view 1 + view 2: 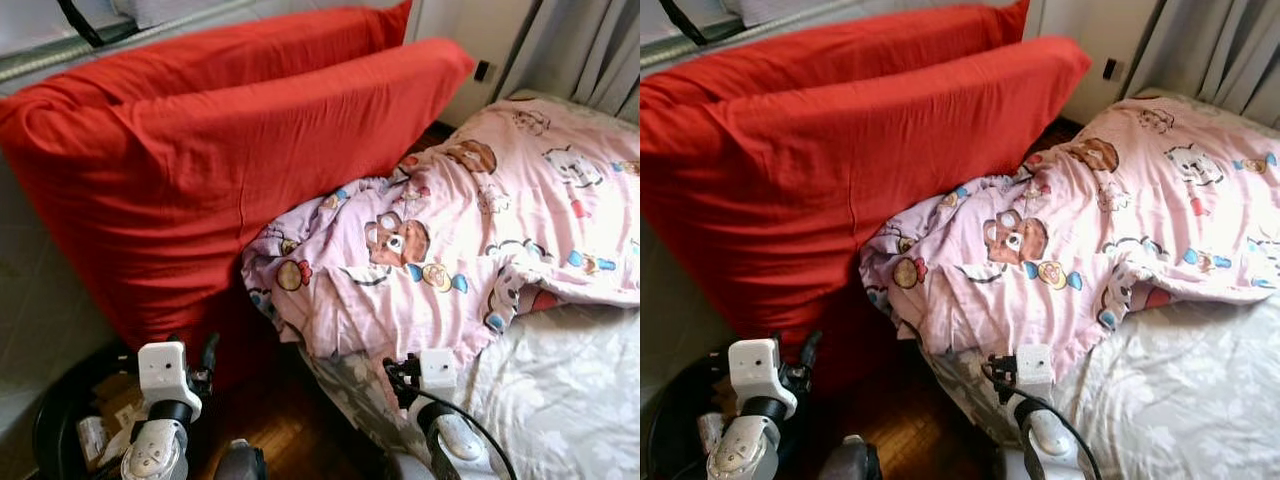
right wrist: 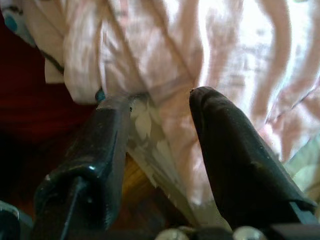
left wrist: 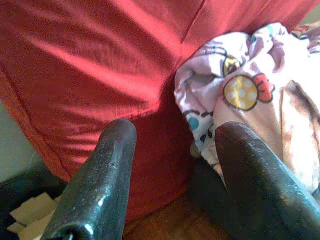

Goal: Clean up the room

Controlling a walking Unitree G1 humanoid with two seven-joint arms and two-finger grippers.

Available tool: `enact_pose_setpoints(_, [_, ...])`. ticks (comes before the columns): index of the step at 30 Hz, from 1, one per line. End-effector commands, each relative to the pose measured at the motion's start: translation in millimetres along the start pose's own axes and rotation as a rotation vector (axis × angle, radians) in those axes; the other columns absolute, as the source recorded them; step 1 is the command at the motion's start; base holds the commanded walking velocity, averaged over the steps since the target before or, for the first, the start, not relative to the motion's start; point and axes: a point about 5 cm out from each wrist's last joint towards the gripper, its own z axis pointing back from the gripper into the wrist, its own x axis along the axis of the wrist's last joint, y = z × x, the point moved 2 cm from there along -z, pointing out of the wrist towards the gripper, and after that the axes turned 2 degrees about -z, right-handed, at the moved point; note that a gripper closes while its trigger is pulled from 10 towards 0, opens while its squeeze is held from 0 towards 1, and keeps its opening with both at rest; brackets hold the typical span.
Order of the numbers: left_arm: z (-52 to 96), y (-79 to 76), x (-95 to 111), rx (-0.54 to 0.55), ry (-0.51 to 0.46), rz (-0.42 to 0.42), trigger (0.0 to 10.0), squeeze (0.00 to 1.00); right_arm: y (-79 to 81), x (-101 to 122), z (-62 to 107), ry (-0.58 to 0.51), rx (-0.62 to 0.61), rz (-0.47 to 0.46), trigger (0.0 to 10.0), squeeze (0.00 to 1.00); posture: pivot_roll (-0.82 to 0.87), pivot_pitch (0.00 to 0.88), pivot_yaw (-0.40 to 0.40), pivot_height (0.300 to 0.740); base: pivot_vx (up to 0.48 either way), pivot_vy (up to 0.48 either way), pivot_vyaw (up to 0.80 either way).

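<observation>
Here the coming move turned on the pink cartoon-print blanket (image 1: 450,240), which lay crumpled on the bed (image 1: 570,400) and spilled over its near corner. From the right gripper (image 2: 160,125) the blanket's hanging edge sat at twelve o'clock, just beyond the fingertips, with its bulk running away toward one and two o'clock along the mattress. That gripper's two black fingers stood parted with nothing between them, and the fabric showed through the gap. The left gripper (image 3: 172,150) was likewise spread and empty — it pointed at the seam where the big red cushion (image 1: 230,170) met the blanket's bunched corner, which lay at about one o'clock from it. The right arm looked the nearer of the two to the hem, so it seemed the likelier one to take hold.

The blanket looked soft and thin, heavily wrinkled, pale pink with bears, bows and candy shapes — its long axis stretched from the near corner diagonally up the bed. Underneath lay a grey floral sheet. A dark round bin (image 1: 60,420) holding paper scraps stood on the wooden floor at the left arm's nine o'clock, close by.
</observation>
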Motion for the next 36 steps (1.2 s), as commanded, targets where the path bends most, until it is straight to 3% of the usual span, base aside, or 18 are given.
enact_pose_setpoints(1, [3.5,2.3,1,-0.001,0.006,-0.008,10.0,0.0,0.8,-4,-0.5,0.027,-0.006,-0.006,10.0,0.0,0.07,0.199,-0.005,0.648,0.0,0.0,0.0])
enact_pose_setpoints(10, [10.7,3.9,4,-0.001,0.008,-0.008,10.0,0.0,-1.9,-1,-7.0,0.069,-0.038,-0.049,10.0,0.0,0.1,0.245,-0.002,0.648,0.0,0.0,0.0])
enact_pose_setpoints(17, [11.6,1.7,10,-0.009,0.008,-0.007,10.0,0.0,-9.7,4,-12.5,0.099,-0.104,-0.135,10.0,0.0,0.13,0.285,0.007,0.648,0.0,0.0,0.0])
enact_pose_setpoints(18, [11.5,1.9,11,-0.009,0.007,-0.007,10.0,0.0,-11.0,5,-13.0,0.098,-0.112,-0.139,10.0,0.99,0.13,0.293,0.008,0.648,0.0,0.0,0.0])
enact_pose_setpoints(19, [11.1,2.2,12,-0.01,0.006,-0.006,10.0,0.0,-12.3,6,-13.6,0.098,-0.12,-0.145,10.0,1.0,0.13,0.295,0.008,0.648,0.0,0.0,0.0])
enact_pose_setpoints(22, [9.3,2.8,16,-0.013,0.002,-0.006,10.0,0.0,-15.1,11,-16.3,0.098,-0.139,-0.147,10.0,1.0,0.14,0.312,0.009,0.648,0.0,0.0,0.0])
enact_pose_setpoints(23, [8.5,2.4,17,-0.016,0.003,-0.007,10.0,0.0,-14.9,15,-18.0,0.088,-0.143,-0.138,10.0,0.0,0.14,0.317,0.008,0.648,0.0,0.0,0.0])
enact_pose_setpoints(31, [7.4,-0.5,18,-0.012,0.005,-0.003,10.0,0.0,-8.9,24,-20.4,0.028,-0.104,-0.119,10.0,0.0,0.13,0.313,0.002,0.62,0.0,0.0,0.0])
enact_pose_setpoints(36, [7.0,-2.5,19,-0.014,0.004,0.001,10.0,0.0,-11.3,13,-16.2,0.071,-0.113,-0.11,10.0,0.0,0.14,0.312,0.003,0.62,0.0,0.0,0.0])
